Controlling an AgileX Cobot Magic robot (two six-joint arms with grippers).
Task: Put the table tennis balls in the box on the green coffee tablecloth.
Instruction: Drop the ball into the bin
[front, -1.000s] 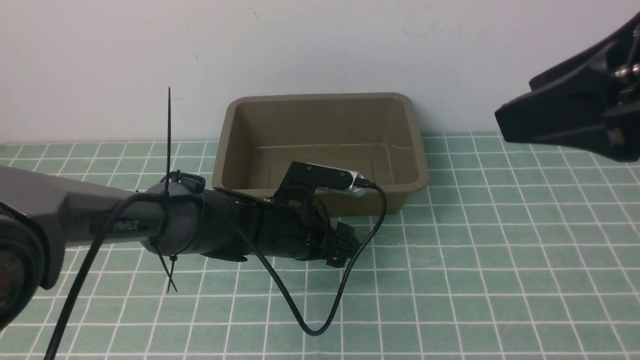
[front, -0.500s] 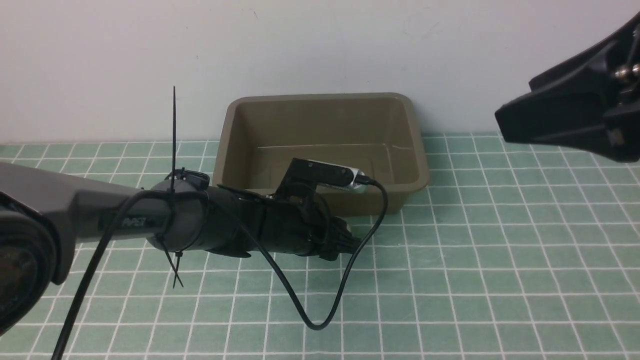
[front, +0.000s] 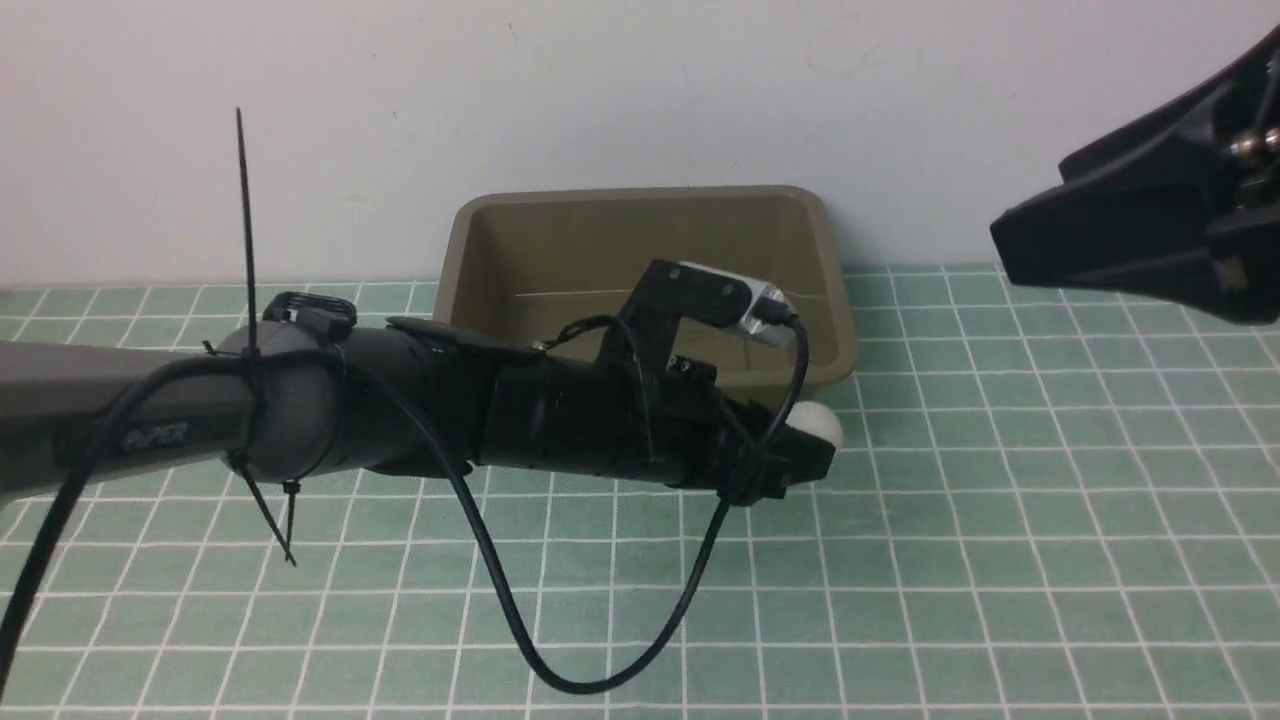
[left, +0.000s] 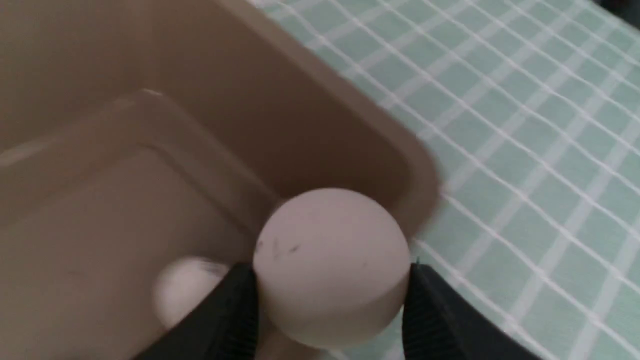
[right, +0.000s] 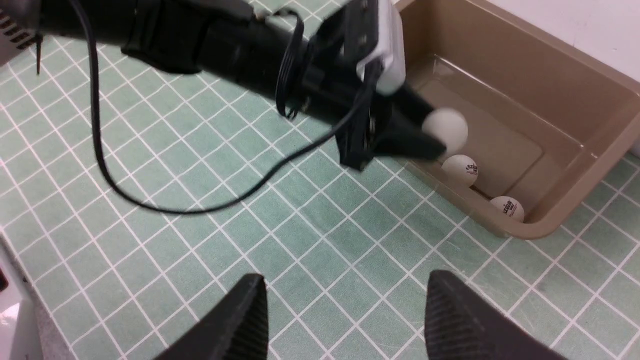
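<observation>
Grips one small white matte table tennis ball (left: 332, 260) tight in the left gripper (front: 812, 450), a black finger on each side. Holds it up in the air, right by the near rim of the olive-brown rectangular plastic tub (front: 640, 195), close to its right corner. Cannot tell if already past the rim. Must go forward, away from the robot, to drop inside. Shows two more white balls (right: 461, 169) lying in the tub. Has the right gripper (right: 345, 310) wide open and empty, well apart, above the teal-green checked cloth (front: 1000, 560).
</observation>
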